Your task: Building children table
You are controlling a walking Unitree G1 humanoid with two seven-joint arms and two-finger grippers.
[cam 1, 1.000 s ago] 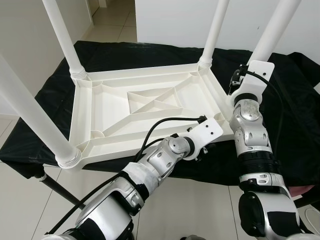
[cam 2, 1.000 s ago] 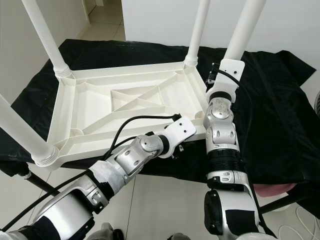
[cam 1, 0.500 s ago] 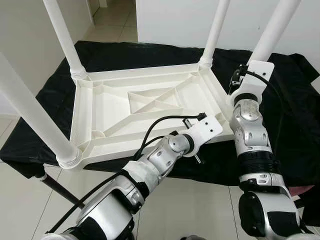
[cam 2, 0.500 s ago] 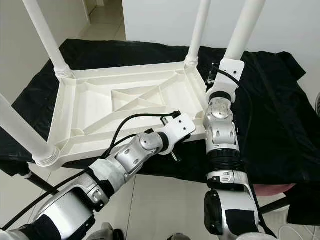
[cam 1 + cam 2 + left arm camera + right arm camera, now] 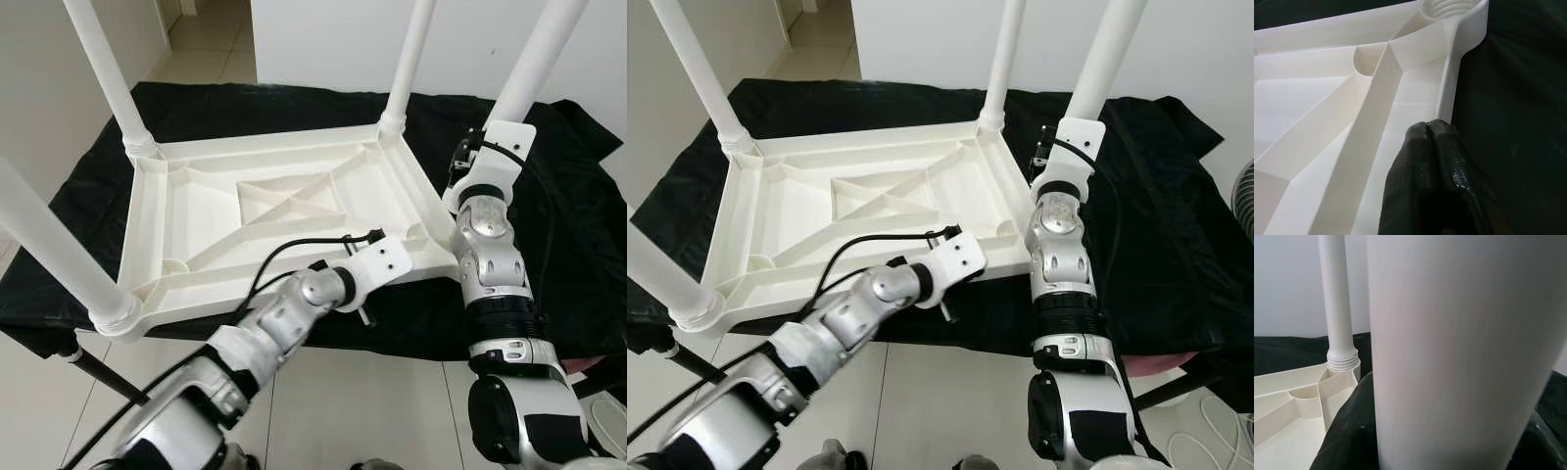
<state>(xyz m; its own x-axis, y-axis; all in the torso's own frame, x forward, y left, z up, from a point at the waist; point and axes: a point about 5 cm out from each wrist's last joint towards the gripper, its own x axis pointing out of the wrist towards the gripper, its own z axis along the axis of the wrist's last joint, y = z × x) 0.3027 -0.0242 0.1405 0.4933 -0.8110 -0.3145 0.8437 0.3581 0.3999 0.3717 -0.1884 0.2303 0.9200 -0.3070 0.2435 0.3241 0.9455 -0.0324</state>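
On the black cloth (image 5: 549, 196), in the head views, the upturned tabletop (image 5: 274, 220) is being rested, three legs fitted; the fourth leg (image 5: 534, 64) is being held beside its near-right corner. In the left wrist view, the left gripper (image 5: 1429, 128), fingers closed on the tabletop's rim, is pulling the tabletop to the left. In the right wrist view, the leg is being kept close; the right gripper's grip cannot be told.

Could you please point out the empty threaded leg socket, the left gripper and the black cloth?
Empty threaded white plastic leg socket (image 5: 1452, 7): left wrist view, its rim.
Left gripper (image 5: 1428, 128): left wrist view, closed black fingertips.
Black cloth (image 5: 578, 225): left eye view, right part.
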